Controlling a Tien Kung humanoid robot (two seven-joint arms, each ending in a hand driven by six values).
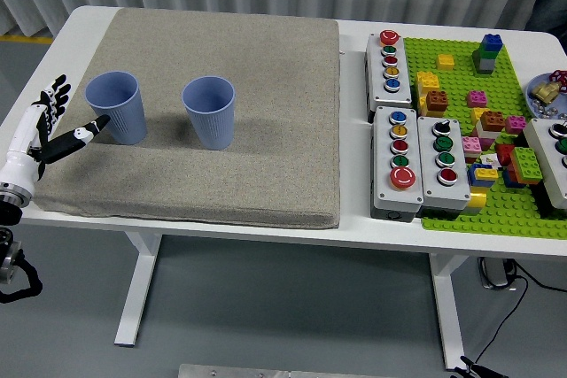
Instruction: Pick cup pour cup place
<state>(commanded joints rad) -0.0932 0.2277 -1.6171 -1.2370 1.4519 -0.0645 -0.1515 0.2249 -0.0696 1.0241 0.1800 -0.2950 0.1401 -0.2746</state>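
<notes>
Head view: left hand (49,130), fingers spread, just beside left cup (116,108).

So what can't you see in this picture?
- Head view: inside the left cup and the right cup; their walls hide the bottoms, so any contents can't be told.
- The dish at the right edge is cut off, its bits too small.
- The left hand shows, open; its arm is cut off by the left edge.
- The right hand is out of view but for its fingertips at the bottom edge.

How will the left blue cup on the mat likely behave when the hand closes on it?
The left blue cup looks thin-walled and ribbed, so probably light and squeezable. Tall, tapering to a narrow base on the soft grey mat, it may tip if the open left hand nudges it.
</notes>
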